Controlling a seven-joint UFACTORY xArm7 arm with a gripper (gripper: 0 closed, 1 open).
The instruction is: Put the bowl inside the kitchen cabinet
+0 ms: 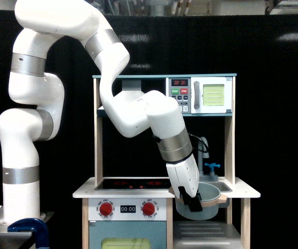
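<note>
Gripper (193, 201): clenched on the near rim of the bowl (203, 199), black fingers pointing down.
Bowl: off the counter (107, 193), held in front of its edge, tilted, above the kitchen cabinet (206, 231).
Microwave (201, 95): top right, door closed.

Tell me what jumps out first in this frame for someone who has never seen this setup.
The big white arm dominates, arching from its base on the exterior view's left down across the toy kitchen. Its hand grips the rim of the grey-blue bowl, held out at the counter's front edge, above the open kitchen cabinet. Behind, the microwave with its yellow-green door stands out against the black backdrop.
</note>
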